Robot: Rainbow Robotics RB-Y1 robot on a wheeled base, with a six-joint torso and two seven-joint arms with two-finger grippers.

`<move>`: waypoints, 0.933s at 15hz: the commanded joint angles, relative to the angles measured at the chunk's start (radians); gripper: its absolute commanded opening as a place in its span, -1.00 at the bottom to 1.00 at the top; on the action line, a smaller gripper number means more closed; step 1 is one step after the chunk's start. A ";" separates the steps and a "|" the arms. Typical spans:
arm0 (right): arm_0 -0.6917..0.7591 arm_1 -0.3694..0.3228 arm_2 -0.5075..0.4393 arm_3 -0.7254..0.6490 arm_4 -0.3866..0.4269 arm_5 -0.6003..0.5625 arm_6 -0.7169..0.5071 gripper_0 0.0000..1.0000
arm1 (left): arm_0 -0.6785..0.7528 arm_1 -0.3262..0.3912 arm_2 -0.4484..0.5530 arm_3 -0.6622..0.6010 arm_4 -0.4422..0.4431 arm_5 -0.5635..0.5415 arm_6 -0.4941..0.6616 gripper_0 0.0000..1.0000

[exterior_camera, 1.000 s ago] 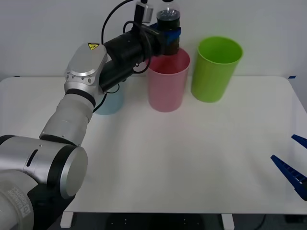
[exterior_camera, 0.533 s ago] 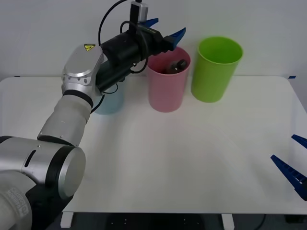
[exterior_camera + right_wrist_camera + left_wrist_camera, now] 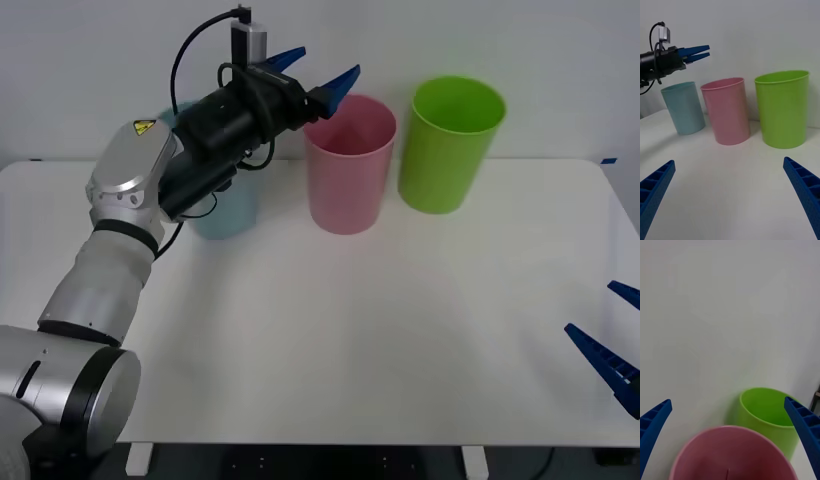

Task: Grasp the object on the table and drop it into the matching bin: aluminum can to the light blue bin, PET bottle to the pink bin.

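The left gripper (image 3: pixel 318 72) has pulled back from over the pink bin (image 3: pixel 349 165), its fingers spread wide and empty, the bottle likely down inside that bin just past the fingertips, and a careless swing could knock the bin over.

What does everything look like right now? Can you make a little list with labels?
left gripper: open, empty, in the air beside the pink bin's rim, on the blue bin's side
right gripper: open, low over the table's right edge
pink bin: upright, middle of the row
blue bin: upright, partly behind the left arm in the front view
green bin: upright, right of the pink one
table: white
bottle: cannot tell where
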 commanded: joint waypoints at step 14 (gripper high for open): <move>0.000 0.000 0.000 0.000 0.000 0.000 0.000 1.00 | 0.562 0.266 0.063 -0.507 0.265 -0.119 -0.012 1.00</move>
